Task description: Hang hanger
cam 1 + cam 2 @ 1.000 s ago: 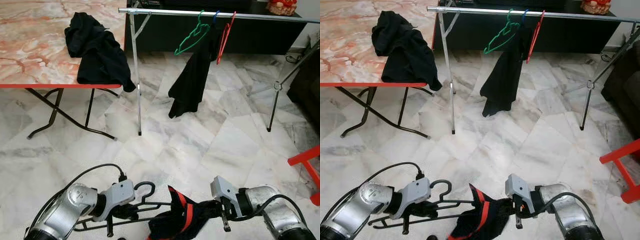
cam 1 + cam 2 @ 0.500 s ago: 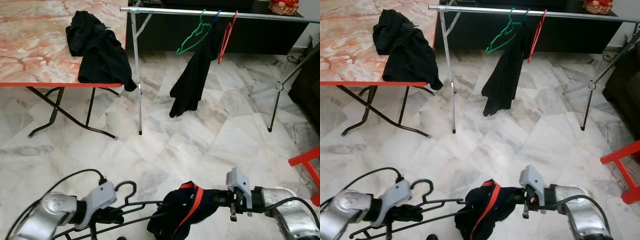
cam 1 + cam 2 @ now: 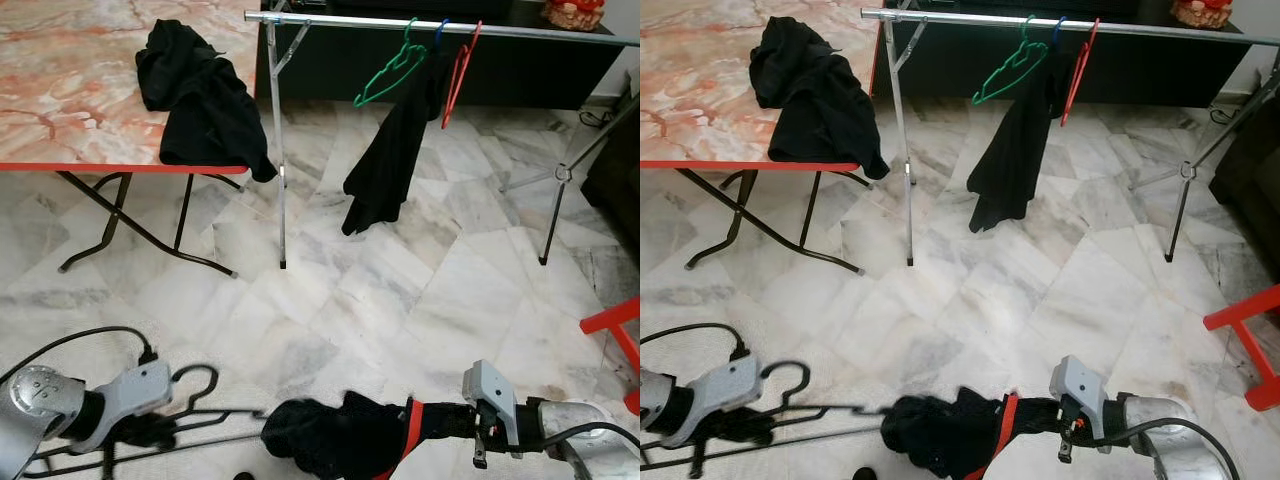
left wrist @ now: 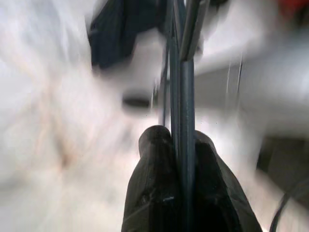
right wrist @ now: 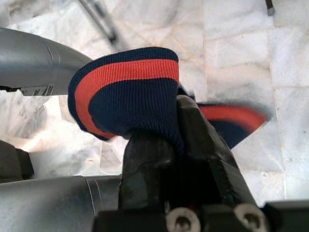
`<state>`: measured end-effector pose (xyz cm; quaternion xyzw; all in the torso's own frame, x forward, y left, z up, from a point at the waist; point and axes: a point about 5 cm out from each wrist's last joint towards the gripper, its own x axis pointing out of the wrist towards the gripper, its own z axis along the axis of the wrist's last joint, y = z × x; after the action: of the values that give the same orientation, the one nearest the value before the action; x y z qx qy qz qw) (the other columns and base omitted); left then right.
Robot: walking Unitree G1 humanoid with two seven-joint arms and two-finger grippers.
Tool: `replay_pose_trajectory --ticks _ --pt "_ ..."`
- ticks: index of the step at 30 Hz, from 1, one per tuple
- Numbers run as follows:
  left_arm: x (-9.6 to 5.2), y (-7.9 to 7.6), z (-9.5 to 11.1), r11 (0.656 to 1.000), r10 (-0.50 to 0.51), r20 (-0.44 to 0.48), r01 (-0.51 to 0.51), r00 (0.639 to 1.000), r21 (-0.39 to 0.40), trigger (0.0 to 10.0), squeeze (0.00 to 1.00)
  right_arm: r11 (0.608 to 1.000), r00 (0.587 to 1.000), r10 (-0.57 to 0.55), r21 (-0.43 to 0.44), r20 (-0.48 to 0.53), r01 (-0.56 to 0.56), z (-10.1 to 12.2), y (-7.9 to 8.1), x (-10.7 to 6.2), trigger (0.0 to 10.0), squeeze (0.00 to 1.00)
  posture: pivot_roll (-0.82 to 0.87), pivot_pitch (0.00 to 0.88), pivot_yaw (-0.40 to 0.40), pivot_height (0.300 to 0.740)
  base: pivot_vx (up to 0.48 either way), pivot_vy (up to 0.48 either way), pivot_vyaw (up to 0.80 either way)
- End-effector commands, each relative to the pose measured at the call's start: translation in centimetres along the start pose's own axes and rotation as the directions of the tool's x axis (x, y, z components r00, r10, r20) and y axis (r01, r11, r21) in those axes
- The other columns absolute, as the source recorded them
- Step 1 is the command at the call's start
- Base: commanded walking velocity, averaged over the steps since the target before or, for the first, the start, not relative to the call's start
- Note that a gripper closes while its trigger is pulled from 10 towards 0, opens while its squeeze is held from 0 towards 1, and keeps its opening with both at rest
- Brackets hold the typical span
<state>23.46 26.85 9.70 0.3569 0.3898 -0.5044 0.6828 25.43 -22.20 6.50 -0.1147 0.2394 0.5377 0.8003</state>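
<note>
Left tool (image 4: 181,145) clamped on black hanger (image 3: 200,415), right tool (image 5: 186,140) clamped on navy-red garment (image 3: 345,450); garment is being pulled off hanger before hanger goes to rail (image 3: 400,22).

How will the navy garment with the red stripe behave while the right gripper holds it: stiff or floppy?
Probably floppy: the garment sags in a bunched clump between the right gripper and the hanger. Its ribbed knit folds over the fingers, so it likely grips well, not slippery. It looks light.

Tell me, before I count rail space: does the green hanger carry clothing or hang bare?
Bare: the green hanger hangs tilted on the rail, nothing draped over it.
</note>
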Motion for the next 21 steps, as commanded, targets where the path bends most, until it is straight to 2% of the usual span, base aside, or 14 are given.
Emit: replay_pose_trajectory --ticks 1,6,9,10,12,13,14,15,16,17,18,19,20,21 --pt "0.6 -0.4 0.0 0.998 -0.026 -0.05 0.029 0.998 0.051 0.0 0.0 1.0 0.999 0.0 -0.007 -0.034 0.0 -0.4 0.0 -0.5 0.0 0.0 0.02 0.218 -0.101 0.74 0.0 0.0 0.0" --pt "1.3 0.3 1.6 0.998 0.06 0.07 -0.061 0.996 0.008 0.0 0.0 1.0 1.0 -0.023 -0.013 -0.007 0.022 0.1 -0.2 -0.3 0.0 0.0 0.01 0.217 -0.1 0.74 0.0 0.0 0.0" --pt "1.7 0.9 1.4 0.99 0.144 0.082 -0.144 0.986 -0.014 0.0 0.0 0.999 0.998 -0.041 -0.003 0.046 0.042 0.8 -0.3 -0.3 0.0 0.0 0.01 0.217 -0.1 0.74 0.0 0.0 0.0" --pt "2.5 1.8 1.3 0.964 0.264 0.127 -0.257 0.956 -0.068 0.0 0.0 0.996 0.992 -0.093 0.01 0.083 0.093 1.0 -0.7 -0.2 0.0 0.0 0.02 0.223 -0.102 0.74 0.0 0.0 0.0" --pt "4.0 2.3 1.2 0.925 0.369 0.179 -0.341 0.912 -0.166 0.0 0.0 0.982 0.972 -0.19 0.04 0.14 0.186 1.3 -1.2 0.3 0.0 0.0 0.02 0.223 -0.105 0.74 0.0 0.0 0.0" --pt "6.0 2.1 0.8 0.883 0.446 0.16 -0.403 0.881 -0.241 0.0 0.0 0.959 0.935 -0.284 0.089 0.211 0.271 1.6 -1.4 0.9 0.0 0.0 0.02 0.223 -0.105 0.74 0.0 0.0 0.0" --pt "6.6 1.9 0.7 0.873 0.46 0.152 -0.414 0.875 -0.259 0.0 0.0 0.949 0.92 -0.315 0.103 0.233 0.299 1.8 -1.5 1.0 0.0 0.0 0.02 0.222 -0.105 0.74 0.0 0.0 0.0" --pt "7.5 1.7 0.7 0.849 0.497 0.146 -0.444 0.856 -0.285 0.0 0.0 0.924 0.888 -0.379 0.161 0.261 0.347 2.0 -1.8 1.2 0.0 0.0 0.02 0.222 -0.105 0.74 0.0 0.0 0.0" --pt "8.4 1.5 0.4 0.808 0.535 0.124 -0.463 0.836 -0.364 2.3 0.0 0.898 0.855 -0.435 0.203 0.281 0.39 2.2 -2.1 1.3 0.0 0.0 0.02 0.222 -0.105 0.74 0.0 0.0 0.0" --pt "9.3 1.1 0.1 0.75 0.56 0.099 -0.453 0.822 -0.482 3.9 0.0 0.867 0.819 -0.495 0.223 0.29 0.445 2.4 -2.3 1.3 0.0 0.0 0.03 0.227 -0.101 0.74 0.0 0.0 0.0" --pt "10.3 0.6 0.0 0.669 0.592 0.09 -0.427 0.801 -0.608 4.5 0.0 0.826 0.768 -0.561 0.264 0.309 0.497 2.9 -2.5 1.3 0.0 0.0 0.03 0.228 -0.099 0.74 0.0 0.0 0.0" --pt "11.0 0.2 -0.3 0.587 0.621 0.057 -0.416 0.782 -0.694 10.0 0.0 0.786 0.711 -0.617 0.31 0.338 0.535 3.5 -2.5 1.3 0.0 0.0 0.01 0.229 -0.096 0.74 0.0 0.0 0.0" --pt "11.8 -0.7 -1.0 0.525 0.63 -0.005 -0.431 0.777 -0.734 10.0 0.0 0.727 0.635 -0.686 0.376 0.356 0.575 4.2 -2.4 1.2 0.0 0.0 0.0 0.229 -0.094 0.74 0.0 0.0 0.0" --pt "12.3 -1.4 -1.7 0.487 0.636 -0.06 -0.46 0.77 -0.742 10.0 0.0 0.672 0.568 -0.74 0.416 0.36 0.612 4.7 -2.2 1.1 0.0 0.0 0.0 0.229 -0.089 0.74 0.0 0.0 0.0"
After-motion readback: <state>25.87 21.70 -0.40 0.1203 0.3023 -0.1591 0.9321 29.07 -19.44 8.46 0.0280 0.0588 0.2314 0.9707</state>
